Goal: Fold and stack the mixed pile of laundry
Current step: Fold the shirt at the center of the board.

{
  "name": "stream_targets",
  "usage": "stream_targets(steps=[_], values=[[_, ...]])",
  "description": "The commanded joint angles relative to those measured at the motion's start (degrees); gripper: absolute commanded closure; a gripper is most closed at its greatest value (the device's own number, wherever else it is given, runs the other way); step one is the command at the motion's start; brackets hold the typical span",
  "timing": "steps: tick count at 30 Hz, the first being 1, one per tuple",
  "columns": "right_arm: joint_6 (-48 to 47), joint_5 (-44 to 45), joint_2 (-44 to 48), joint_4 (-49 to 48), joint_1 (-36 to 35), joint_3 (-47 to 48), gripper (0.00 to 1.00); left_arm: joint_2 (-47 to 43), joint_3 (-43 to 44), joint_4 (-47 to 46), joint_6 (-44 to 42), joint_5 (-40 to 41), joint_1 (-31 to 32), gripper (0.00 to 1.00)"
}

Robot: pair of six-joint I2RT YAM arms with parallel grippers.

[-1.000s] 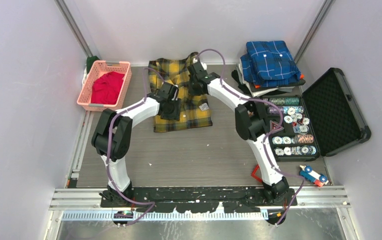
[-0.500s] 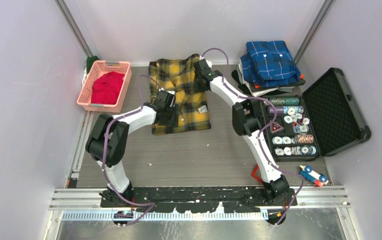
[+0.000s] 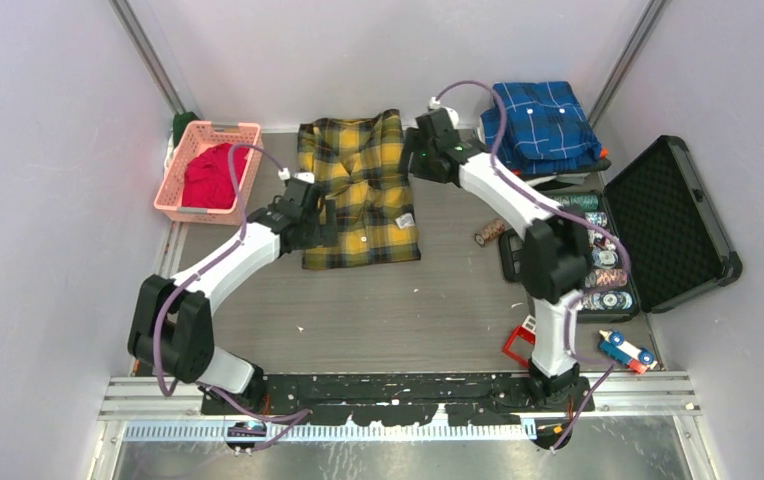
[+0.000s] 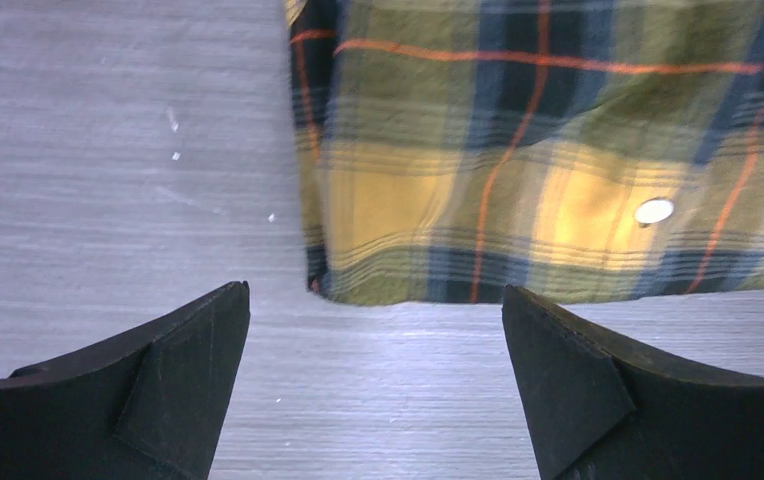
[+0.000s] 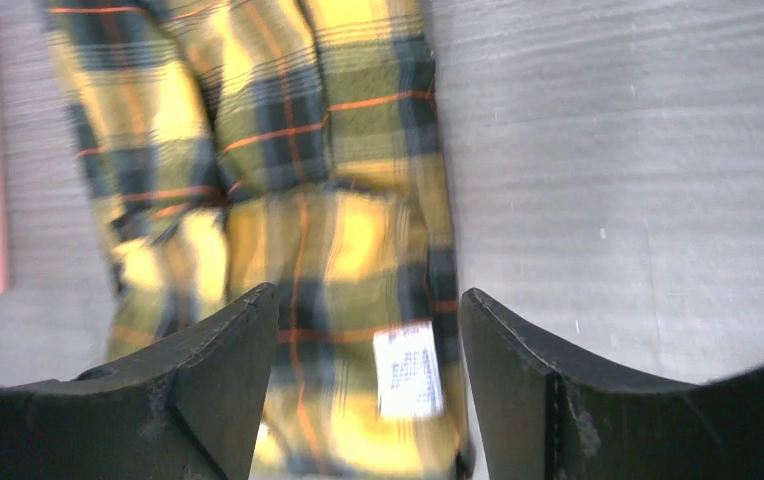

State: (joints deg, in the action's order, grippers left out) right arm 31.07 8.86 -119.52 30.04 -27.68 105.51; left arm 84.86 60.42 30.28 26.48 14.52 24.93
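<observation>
Top external: two plaid shirts (image 3: 366, 182), one red T-shirt (image 3: 208, 176).

No text can be read in any view.
A white label (image 5: 406, 371) lies on the yellow plaid shirt (image 5: 288, 230), low in the right wrist view and just right of centre. Its print is blurred to grey smudges, so no word or number can be made out. In the top view the same label is only a pale speck near the shirt's lower right corner. The chips (image 3: 610, 300) in the case (image 3: 673, 225) at right carry markings too small to read.
</observation>
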Motion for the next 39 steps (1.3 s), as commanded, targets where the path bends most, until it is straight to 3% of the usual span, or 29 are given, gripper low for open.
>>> stream_targets(steps=[1, 8, 11, 23, 28, 35, 37, 39], values=[[5.6, -4.4, 15.5, -5.6, 0.1, -15.6, 0.28, -7.6, -11.3, -8.9, -1.3, -1.5, -1.2, 0.01], [9.4, -19.2, 22.5, -16.9, 0.0, -37.8, 0.31, -15.5, -24.9, -21.7, 1.4, -25.1, -11.4, 0.06], [10.2, -22.5, 22.1, -20.3, 0.0, -42.4, 0.32, -14.5, -26.8, -25.2, 2.4, -29.9, -13.4, 0.10], [12.9, -20.9, 13.8, -18.5, 0.5, -42.6, 0.43, -6.7, -27.5, -32.4, 3.6, -34.4, -17.2, 0.25], [15.1, -15.5, 11.6, -14.5, 0.5, -41.0, 0.64, -4.0, -27.5, -31.9, 4.1, -32.9, -17.8, 0.30], [15.6, -14.3, 10.6, -13.1, 0.5, -40.0, 0.76, -0.1, -27.3, -33.2, 5.1, -32.5, -18.1, 0.34], [15.6, -14.5, 10.6, -13.1, 0.6, -39.8, 0.84, 0.8, -27.3, -34.5, 5.7, -32.5, -18.2, 0.39], [15.6, -14.8, 10.5, -13.2, 0.6, -39.6, 0.95, 1.8, -27.6, -35.9, 6.3, -32.9, -18.2, 0.52]])
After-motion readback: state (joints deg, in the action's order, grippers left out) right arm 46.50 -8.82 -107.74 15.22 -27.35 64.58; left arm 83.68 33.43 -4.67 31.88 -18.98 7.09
